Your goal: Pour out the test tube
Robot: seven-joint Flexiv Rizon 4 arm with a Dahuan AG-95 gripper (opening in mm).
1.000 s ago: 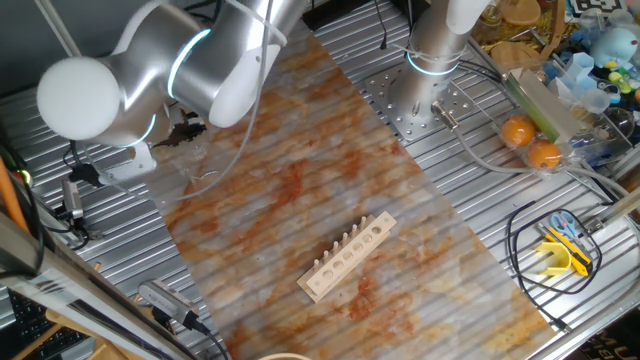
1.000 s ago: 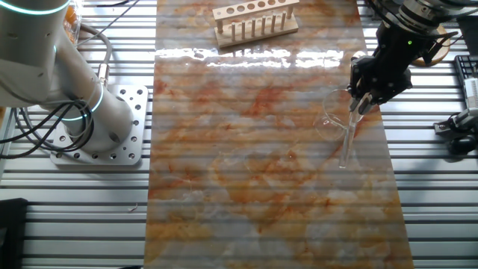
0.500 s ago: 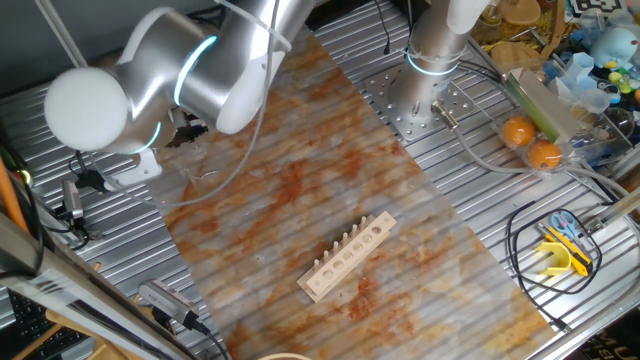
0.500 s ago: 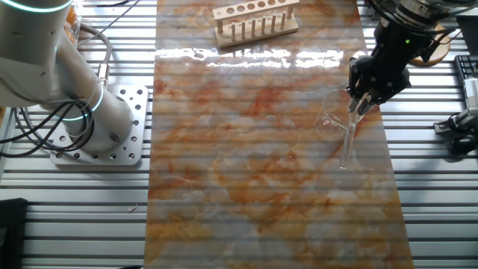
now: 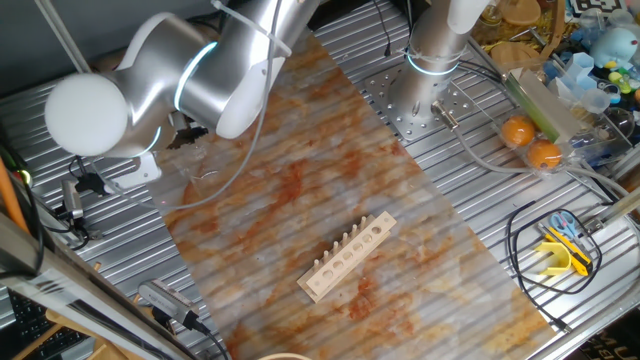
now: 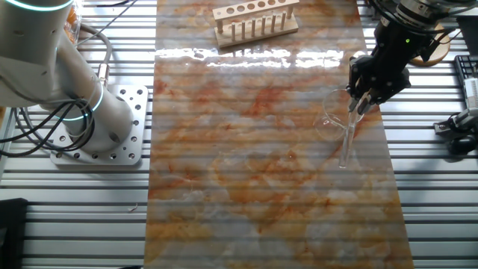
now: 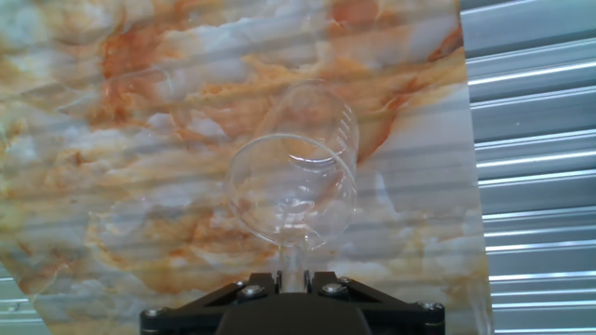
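Hand view shows the black two-finger gripper (image 7: 291, 279) pinching the slender clear glass test tube (image 7: 291, 261), its far end tipped against the rim of the wider clear glass beaker (image 7: 296, 181), which stands on the orange-veined marble mat (image 7: 112, 140). Across the mat stands the pale wooden rack (image 6: 254, 20).

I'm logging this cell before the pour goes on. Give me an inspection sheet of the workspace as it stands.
Surface: orange-and-white marbled mat over a ribbed metal table.
Job's things: slender clear glass test tube held tilted, its top by the clear glass beaker; pale wooden rack standing apart, nothing seen in its holes.
Clutter: two oranges, yellow-handled tool, toys, off the mat.
Grippers: black two-finger gripper, jaws shut on the test tube.
Cables: black loops beside the mat.
Surroundings: second arm's base bolted down.
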